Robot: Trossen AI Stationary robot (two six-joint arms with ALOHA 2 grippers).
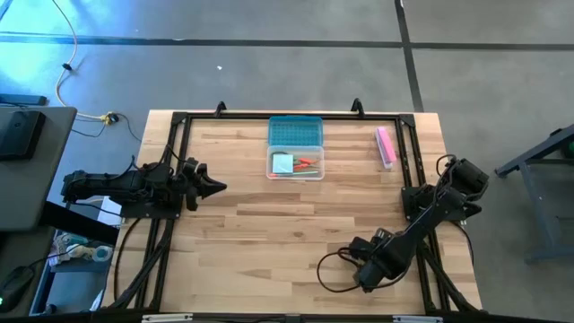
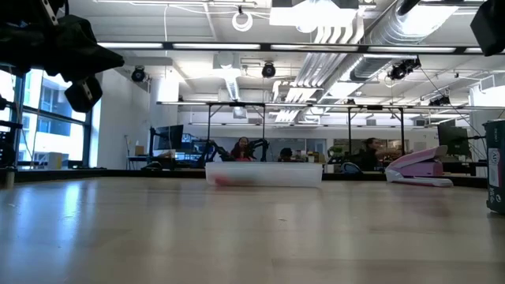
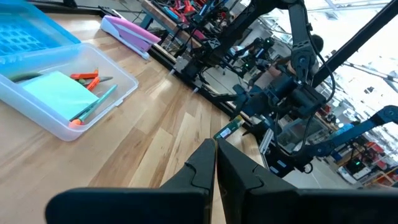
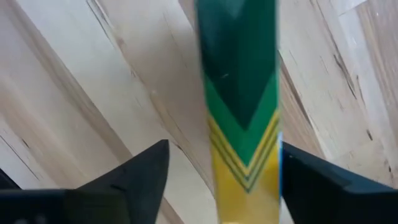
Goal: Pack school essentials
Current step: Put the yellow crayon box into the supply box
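Observation:
The yellow-green crayon pack [image 4: 242,93] fills the middle of the right wrist view, between my right gripper's [image 4: 227,171] open fingers; in the low view its dark edge [image 2: 495,166] stands at the picture's right. In the high view my right gripper [image 1: 363,269] points down near the table's near edge and hides the pack. The clear box [image 1: 296,163] holds the light-blue note pad [image 3: 59,93], a green pink-tipped pencil [image 3: 93,107] and orange-red pieces [image 3: 87,78]. My left gripper [image 1: 213,187] hovers shut at the table's left side. My right gripper's fingers stand on either side of the crayon pack, coming from above. One finger [image 4: 311,180] lies close against the pack's edge [image 4: 277,143]; I cannot tell whether it touches. The other finger [image 4: 143,171] shows a gap of bare table beside the pack.
The blue lid [image 1: 296,131] lies just beyond the clear box, toward the far edge. The pink oblong bar [image 1: 386,145] lies near the far right corner. A black frame [image 1: 184,121] rims the table. Bare wood [image 1: 269,233] spreads between the arms.

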